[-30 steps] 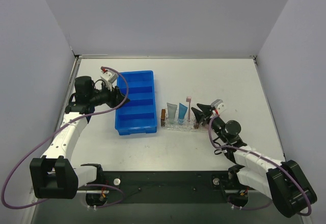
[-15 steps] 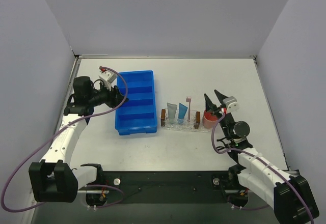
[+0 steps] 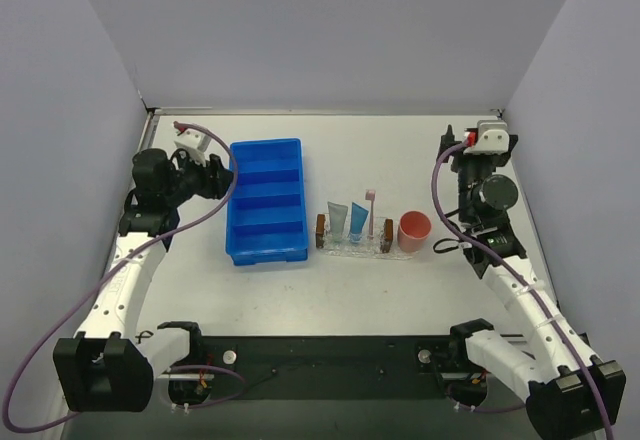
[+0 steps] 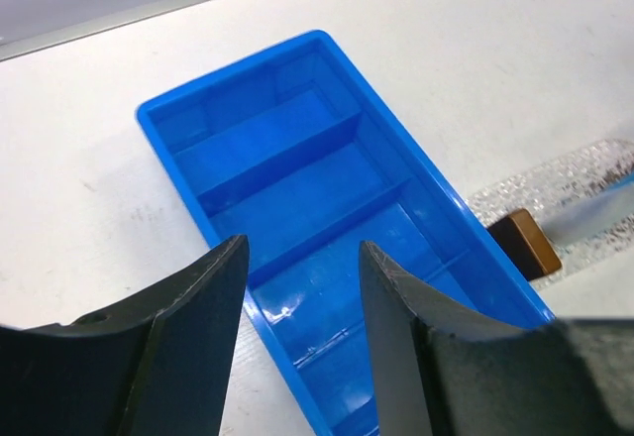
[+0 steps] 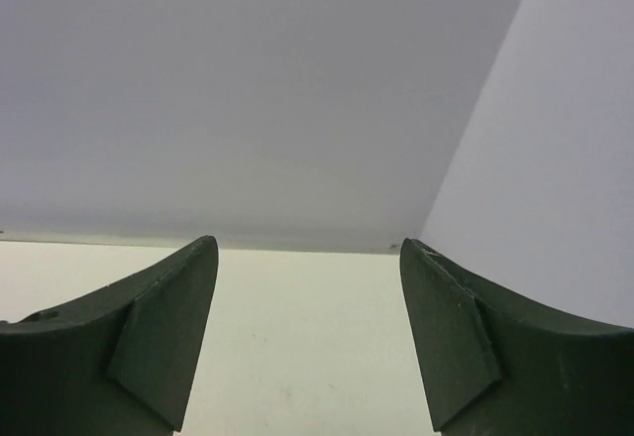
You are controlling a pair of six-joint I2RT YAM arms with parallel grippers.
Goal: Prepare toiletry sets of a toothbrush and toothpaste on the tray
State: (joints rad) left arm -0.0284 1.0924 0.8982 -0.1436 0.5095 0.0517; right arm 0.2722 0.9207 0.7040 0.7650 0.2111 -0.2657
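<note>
1. Clear, glittery rectangular plastic tray (image 3: 340, 249) with a brown block (image 3: 321, 230) at each short end. It sits near the middle of the white worktop (image 3: 400, 160), just right of the bin, and has not moved in the last second.
2. Pale grey-blue flat toothpaste tube (image 3: 337, 220) and brighter blue flat toothpaste tube (image 3: 358, 221). They are side by side on the tray between the blocks, as before.
3. Thin pink-lilac toothbrush (image 3: 371, 212). It is on the tray just right of the bright blue tube, head toward the back wall, as before.
4. Round pink cup (image 3: 414, 231). It stands upright just beside the tray's right end. A second ago the right pincer hid it; now it stands free.
5. Blue compartmented plastic bin (image 3: 265, 200), holding nothing that shows.
6. Right pincer (image 3: 452, 140). Its jaws are spread with nothing between them. It has left the tray's right end for the far right corner and faces the back wall.
7. Left pincer (image 3: 222, 175). Its jaws are parted and empty, by the bin's left rim. It has drawn slightly back and left.
</note>
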